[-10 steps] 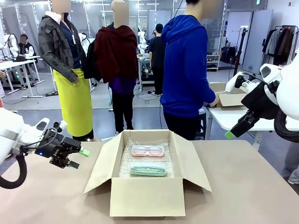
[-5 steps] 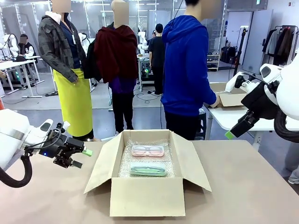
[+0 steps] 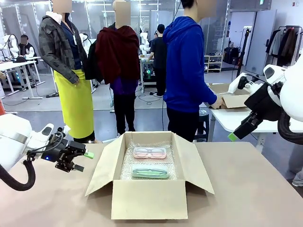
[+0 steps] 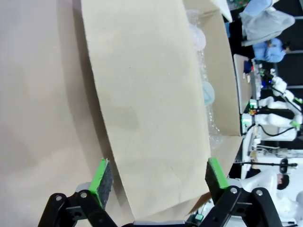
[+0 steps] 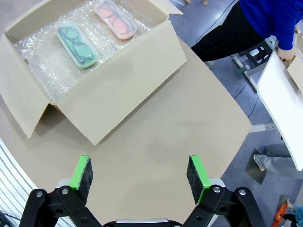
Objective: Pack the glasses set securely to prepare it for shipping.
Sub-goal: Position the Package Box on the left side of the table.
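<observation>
Left hand (image 3: 83, 161) has edged boxward; both cases (image 3: 149, 152) lie inside.

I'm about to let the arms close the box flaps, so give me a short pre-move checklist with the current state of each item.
1. Both cases inside the cardboard box: ok. The pink case and the green case lie side by side, apart.
2. Padding under them: ok, both rest on the bubble wrap.
3. Padding over them: not ok, both cases lie uncovered.
4. Flaps free to fold: ok, all spread open, nothing lying on them.
5. Left gripper ready: ok, open, empty, beside the left flap.
6. Right gripper ready: ok, open, empty, raised off the table's right side.
</observation>
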You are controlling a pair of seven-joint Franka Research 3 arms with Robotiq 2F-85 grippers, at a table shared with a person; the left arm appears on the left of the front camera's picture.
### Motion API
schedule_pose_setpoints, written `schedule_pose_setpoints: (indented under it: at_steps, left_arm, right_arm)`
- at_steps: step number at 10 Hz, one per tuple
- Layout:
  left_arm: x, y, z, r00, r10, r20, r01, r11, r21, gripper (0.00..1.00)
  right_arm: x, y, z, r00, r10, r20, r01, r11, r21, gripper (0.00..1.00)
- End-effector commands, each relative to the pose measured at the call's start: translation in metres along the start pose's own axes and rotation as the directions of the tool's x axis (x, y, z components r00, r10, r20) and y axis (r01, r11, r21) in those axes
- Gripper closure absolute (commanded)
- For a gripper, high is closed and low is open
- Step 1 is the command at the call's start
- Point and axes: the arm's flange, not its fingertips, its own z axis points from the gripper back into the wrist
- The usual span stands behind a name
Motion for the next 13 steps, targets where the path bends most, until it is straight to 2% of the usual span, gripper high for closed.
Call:
schedule_pose_setpoints:
  at_steps: [1,4,8,13]
  left_arm:
    - [0.009,0.016,-0.011,0.999,0.024,0.042,-0.020,0.996,-0.088,0.00]
    - [0.019,0.043,-0.024,0.990,0.105,0.094,-0.090,0.984,-0.153,0.00]
    - [0.018,0.056,-0.041,0.984,0.169,0.058,-0.152,0.962,-0.227,0.00]
    - [0.010,0.061,-0.054,0.967,0.245,-0.069,-0.255,0.928,-0.272,0.00]
  right_arm:
    - [0.001,0.003,0.000,1.000,-0.006,0.000,0.006,1.000,-0.011,0.00]
    - [0.001,0.003,0.000,1.000,-0.006,0.000,0.006,1.000,-0.011,0.00]
    - [0.001,0.003,0.000,1.000,-0.006,0.000,0.006,1.000,-0.011,0.00]
    - [0.001,0.003,0.000,1.000,-0.006,0.000,0.006,1.000,-0.011,0.00]
